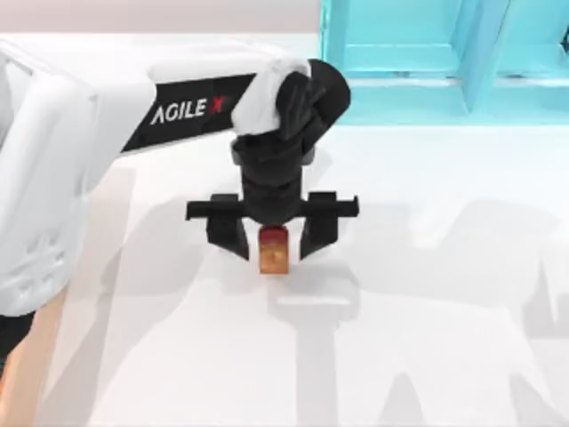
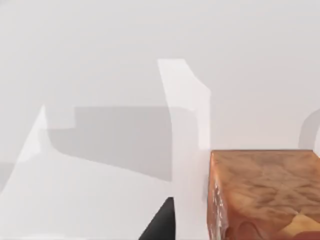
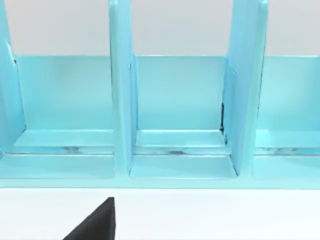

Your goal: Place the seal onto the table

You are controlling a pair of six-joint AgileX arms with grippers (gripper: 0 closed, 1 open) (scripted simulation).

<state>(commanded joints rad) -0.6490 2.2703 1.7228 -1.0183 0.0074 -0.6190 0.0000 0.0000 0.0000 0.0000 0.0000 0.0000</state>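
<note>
Seal between the wide-spread jaws of the left gripper, standing on the counter.

The seal [image 1: 273,250] sits midway between the jaws of the left gripper [image 1: 274,238], with a clear gap on each side, so neither of the fingers [image 1: 229,235] touches it; its orange-brown body rests on the white counter [image 1: 427,294] with the darker red top tucked just under the gripper's body. The left wrist view adds the seal's mottled orange-brown side [image 2: 265,195] close up, with faint marks on its face, and one dark fingertip [image 2: 162,222] standing apart from it. From above, the left arm reaches in from the left, its wrist pointing straight down. Beyond the jaws, the cyan shelf unit [image 1: 427,53] lines the far edge; the right wrist view faces its open compartments [image 3: 177,100].
</note>
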